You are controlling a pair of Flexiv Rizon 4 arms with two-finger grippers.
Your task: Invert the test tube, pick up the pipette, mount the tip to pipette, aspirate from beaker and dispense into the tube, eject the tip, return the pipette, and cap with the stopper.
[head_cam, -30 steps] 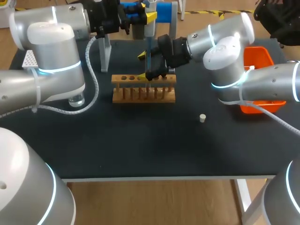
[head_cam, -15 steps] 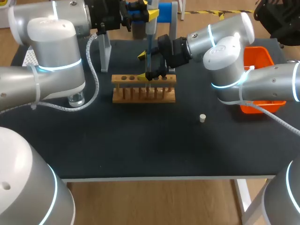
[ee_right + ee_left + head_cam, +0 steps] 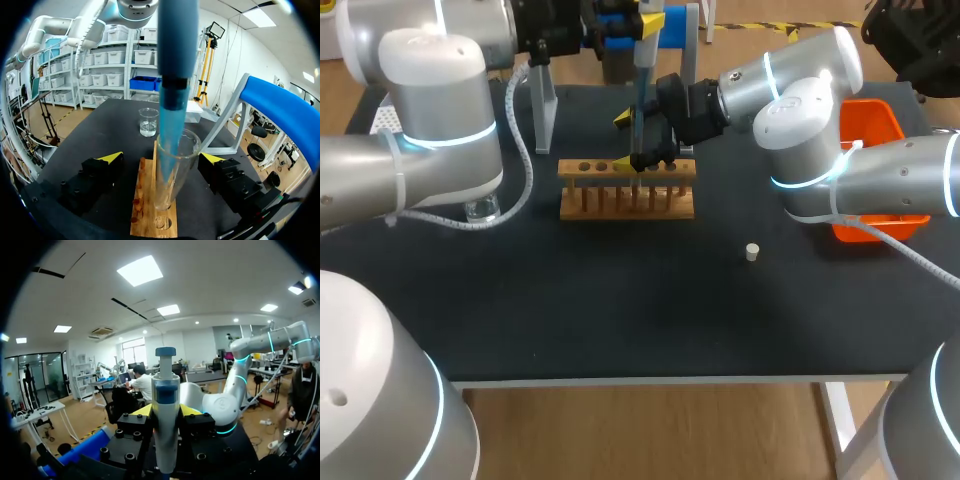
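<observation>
No legible text, number or sign is showing on the pipette [image 3: 165, 405], the rack [image 3: 626, 188] or the beaker [image 3: 148, 121]. Any markings on the beaker are possibly lying too small and faint to be read.

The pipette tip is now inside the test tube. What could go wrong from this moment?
1. The tip reaches into the test tube; if the left gripper moves the pipette sideways before lifting, it may tilt the tube in the rack.
2. The right gripper stands open around the tube, so it probably would not steady it.
</observation>
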